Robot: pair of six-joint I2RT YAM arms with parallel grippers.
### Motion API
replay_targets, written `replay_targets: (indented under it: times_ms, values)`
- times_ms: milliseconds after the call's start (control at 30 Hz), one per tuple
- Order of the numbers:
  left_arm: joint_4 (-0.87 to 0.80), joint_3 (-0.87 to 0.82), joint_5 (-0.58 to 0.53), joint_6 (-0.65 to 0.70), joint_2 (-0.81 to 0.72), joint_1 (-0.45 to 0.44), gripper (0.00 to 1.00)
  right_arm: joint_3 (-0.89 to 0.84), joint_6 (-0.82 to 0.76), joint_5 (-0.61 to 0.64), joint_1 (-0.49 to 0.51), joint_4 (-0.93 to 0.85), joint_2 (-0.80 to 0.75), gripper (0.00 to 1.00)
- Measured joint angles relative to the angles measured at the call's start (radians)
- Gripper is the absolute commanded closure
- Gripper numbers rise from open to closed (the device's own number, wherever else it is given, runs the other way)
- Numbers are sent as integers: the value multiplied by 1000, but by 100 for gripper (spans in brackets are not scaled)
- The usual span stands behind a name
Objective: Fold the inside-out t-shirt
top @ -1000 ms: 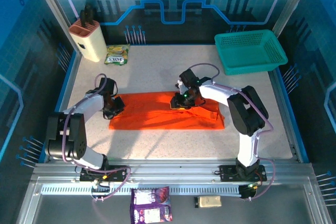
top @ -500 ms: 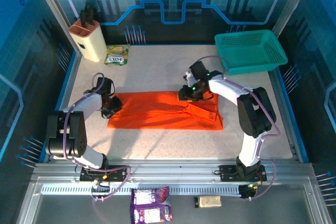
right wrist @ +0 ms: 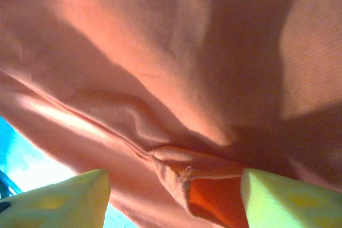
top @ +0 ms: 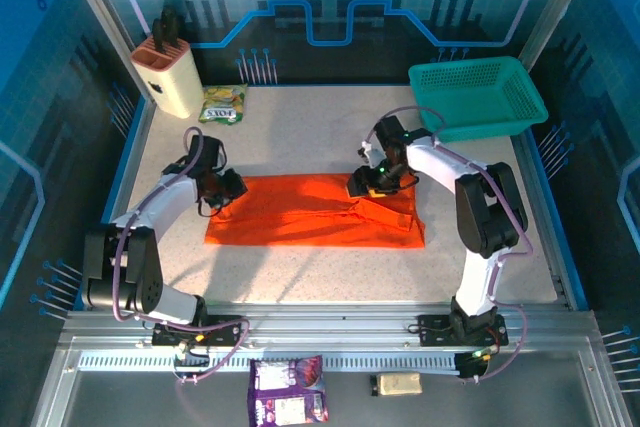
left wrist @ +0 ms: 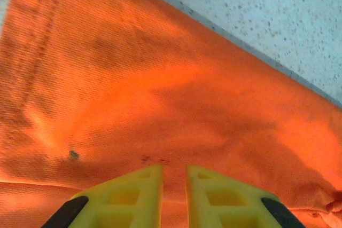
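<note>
On the worktop (top: 300, 137) you have the inside-out t-shirt (top: 300, 222) lying flat as a long orange band between the two arms. At its left end your left gripper (left wrist: 175, 170) points at the cloth, fingers parted by a narrow slit, pinching nothing (touching or not, I cannot tell). Your right gripper (right wrist: 173, 185), at the band's far edge, is spread wide, with a hemmed fold between its fingers, not clamped.

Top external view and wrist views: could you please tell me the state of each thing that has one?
t-shirt: folded into a long band, lying flat.
left pincer: slightly open, above the shirt's left end.
right pincer: wide open over a fold.
basket: upright, empty.
knife block: upright.
</note>
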Motion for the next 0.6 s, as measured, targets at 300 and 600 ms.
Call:
replay_targets:
  times_ms: [300, 600]
  values:
    - [0, 159, 3, -46, 108, -168, 80, -80, 33, 75, 239, -155, -148, 35]
    - [29, 382, 76, -48, 335, -380, 80, -96, 109, 179, 170, -200, -299, 38]
